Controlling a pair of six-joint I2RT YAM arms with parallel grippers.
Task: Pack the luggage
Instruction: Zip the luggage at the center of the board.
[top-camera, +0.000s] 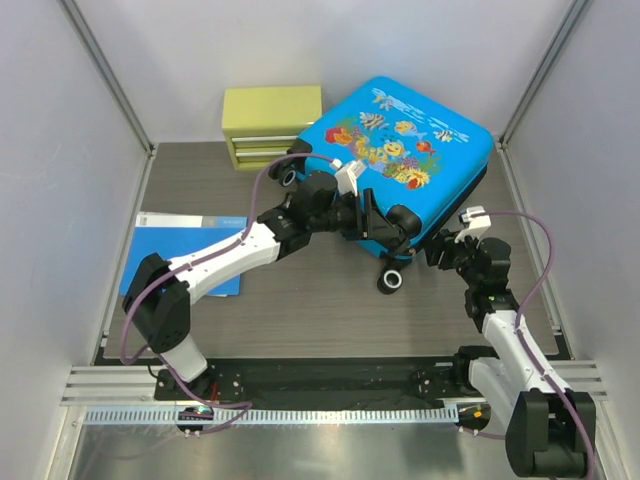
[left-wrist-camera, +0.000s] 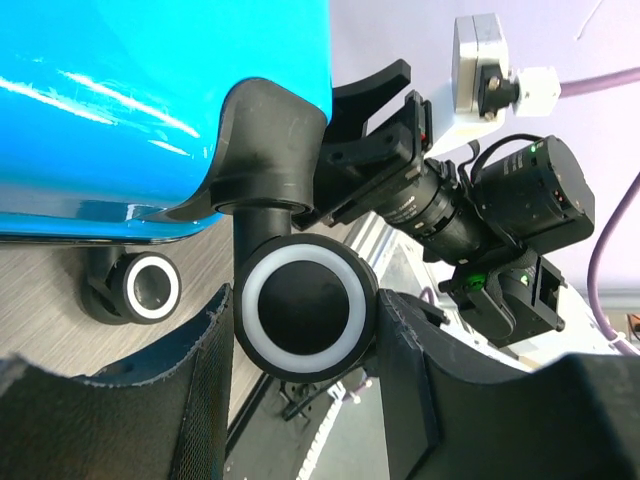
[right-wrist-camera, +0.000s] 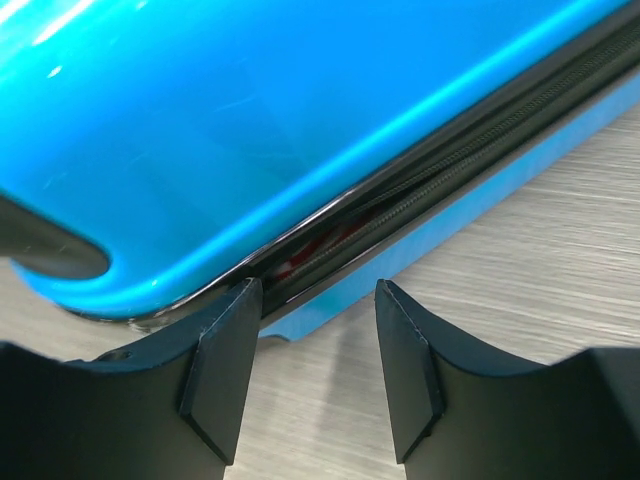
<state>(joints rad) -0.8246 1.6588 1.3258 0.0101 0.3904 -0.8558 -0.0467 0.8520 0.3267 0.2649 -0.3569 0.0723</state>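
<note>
The luggage (top-camera: 410, 140), a bright-blue fish-print suitcase, lies flat at the back of the table with its lid down. My left gripper (top-camera: 385, 222) is at its near corner, and in the left wrist view (left-wrist-camera: 300, 320) the jaws are closed on a black wheel with a white ring (left-wrist-camera: 303, 305). My right gripper (top-camera: 440, 250) is open and empty at the near right side. In the right wrist view (right-wrist-camera: 310, 300) its fingertips reach the zip seam (right-wrist-camera: 420, 190), which gapes slightly, with something red and white showing inside.
A yellow-green drawer box (top-camera: 270, 125) stands at the back left, touching the suitcase. A flat blue folder (top-camera: 190, 250) lies at the left under my left arm. Another suitcase wheel (top-camera: 392, 280) sticks out toward the table's middle. Walls close in both sides.
</note>
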